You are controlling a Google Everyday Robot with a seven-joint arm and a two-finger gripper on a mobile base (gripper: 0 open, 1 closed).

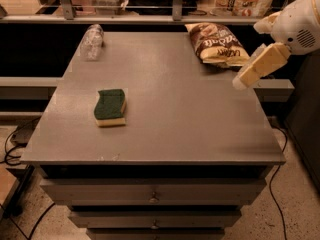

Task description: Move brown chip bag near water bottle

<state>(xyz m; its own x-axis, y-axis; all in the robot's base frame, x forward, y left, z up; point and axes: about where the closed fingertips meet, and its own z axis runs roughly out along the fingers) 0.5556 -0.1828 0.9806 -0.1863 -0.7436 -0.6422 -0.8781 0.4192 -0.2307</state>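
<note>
Approaching, I'd judge: the gripper [248, 75], spread open, hovers right of the brown chip bag [216, 45]; next, grasp it for the far-left water bottle [92, 41].

Vantage: the one camera sat high, in front of and to the left of the gripper [256, 68].
Facing: downward and forward across the table [190, 114].
Distance: mid-range; the whole tabletop showed.
Gripper: at the frame's right edge, over the table's far right side.

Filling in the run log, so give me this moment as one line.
phase: approach | gripper: over table right edge, beside brown chip bag | water bottle: far-left corner | bag not yet near bottle
</note>
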